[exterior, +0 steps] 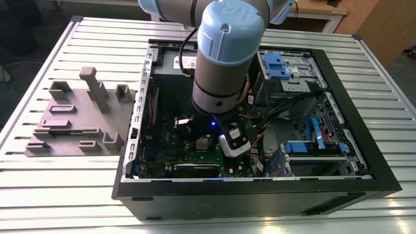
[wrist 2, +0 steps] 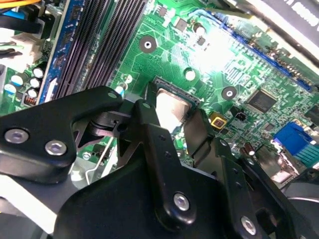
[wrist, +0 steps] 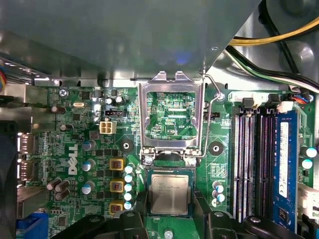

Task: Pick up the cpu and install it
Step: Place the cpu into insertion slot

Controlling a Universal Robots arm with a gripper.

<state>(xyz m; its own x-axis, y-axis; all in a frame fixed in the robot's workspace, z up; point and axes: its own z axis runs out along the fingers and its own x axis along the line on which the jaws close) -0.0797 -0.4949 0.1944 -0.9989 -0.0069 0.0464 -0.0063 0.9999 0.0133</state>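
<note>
The cpu [wrist: 169, 191], a small square chip with a shiny silver top, lies level inside the black socket on the green motherboard [wrist: 75, 149]. It also shows in the second wrist view, cpu [wrist 2: 172, 102], and in the exterior view, cpu [exterior: 203, 143]. My gripper [wrist: 170, 211] reaches down over it, with one black finger open at each of two opposite sides of the chip. In the second wrist view the gripper [wrist 2: 172, 119] is part open around the chip. The socket's metal load plate [wrist: 171, 117] stands flipped open beside the chip.
The arm [exterior: 224, 58] reaches into an open black computer case [exterior: 364, 175] on a slatted metal table. Memory slots [wrist: 254, 164] run beside the socket. Blue drive cages [exterior: 312, 146] and loose cables [wrist: 269, 40] crowd one side. A grey fixture tray [exterior: 78, 117] sits at the exterior view's left.
</note>
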